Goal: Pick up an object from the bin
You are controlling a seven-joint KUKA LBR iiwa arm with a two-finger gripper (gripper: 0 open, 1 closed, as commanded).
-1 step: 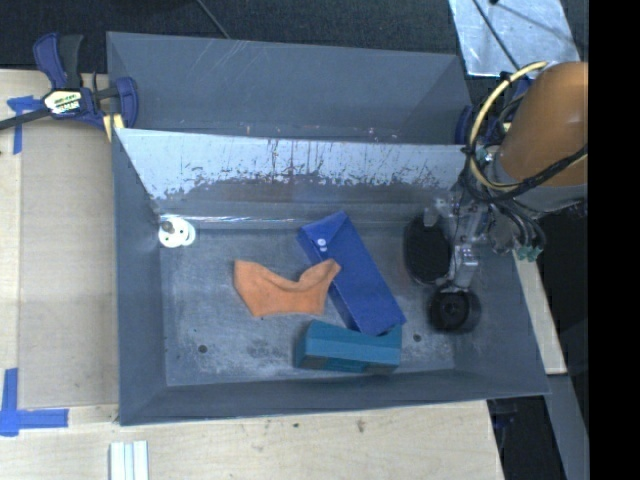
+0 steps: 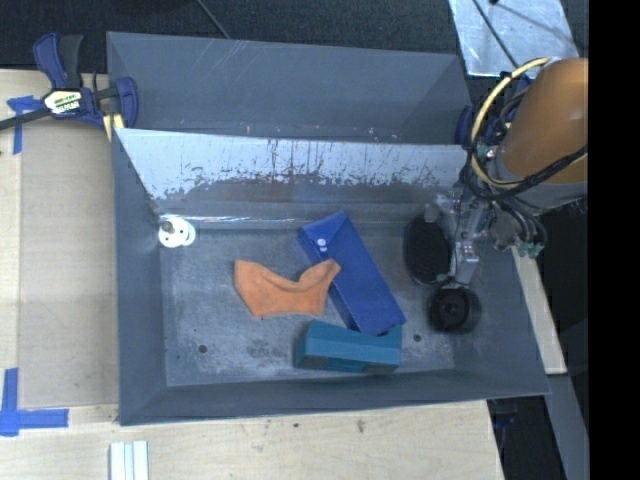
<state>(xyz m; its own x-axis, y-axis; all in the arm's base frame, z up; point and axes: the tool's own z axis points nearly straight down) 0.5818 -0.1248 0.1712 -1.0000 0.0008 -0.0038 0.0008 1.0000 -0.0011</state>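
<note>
The grey metal bin (image 2: 140,298) took up most of the camera view, its floor scuffed and its far wall streaked with rust-coloured marks. The arm (image 2: 505,218), topped by an orange cover (image 2: 550,108) and looped with cables, came in over the rim well to the right of the dark blue box (image 2: 360,278). That box, taken here as the landmark, was long and flat and lay aslant near the middle of the floor, with a small pale mark near its far end. Against the box's left edge lay a crumpled orange cloth (image 2: 275,288), one corner lapping onto the box. Just in front of the box's near end, touching it or very nearly so, lay a teal block (image 2: 345,346), set almost crosswise to it. To the right of the box and apart from it lay a black oval thing (image 2: 424,250). Nearer the front, right of the box's near end, lay a smaller black round thing (image 2: 450,310). The gripper (image 2: 466,266) hung low to the right of the box, just beside the right side of the black oval thing and just behind the black round one. Whether it was open or closed could not be told. Well to the left of the box, by the foot of the far wall, sat a small white thing (image 2: 176,233).
</note>
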